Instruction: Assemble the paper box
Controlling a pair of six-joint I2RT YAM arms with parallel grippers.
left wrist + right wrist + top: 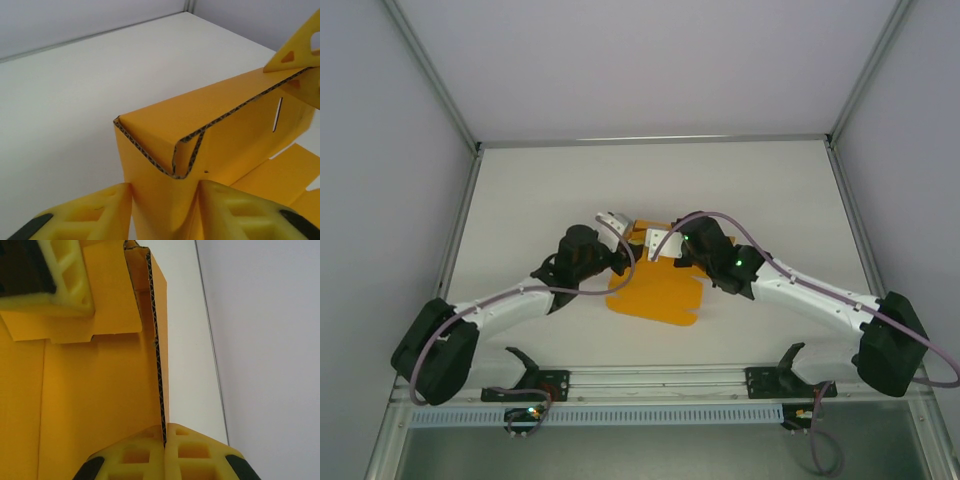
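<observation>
The paper box (655,290) is an orange corrugated card sheet lying mid-table, with its far wall folded upright. In the left wrist view that doubled-over wall (200,130) stands between my left gripper's (165,192) yellow fingers (100,215), which are spread apart and flank it closely at its left end. My right gripper (165,427) is shut on the thin upright edge of the wall (157,340) at the other end. From above, the left gripper (617,222) and the right gripper (653,240) meet at the sheet's far edge.
The white table (760,190) is ringed by grey walls with metal posts (460,240). Both arms reach in from the near rail (660,380), the left arm (510,300) and the right arm (820,295) angled toward the centre.
</observation>
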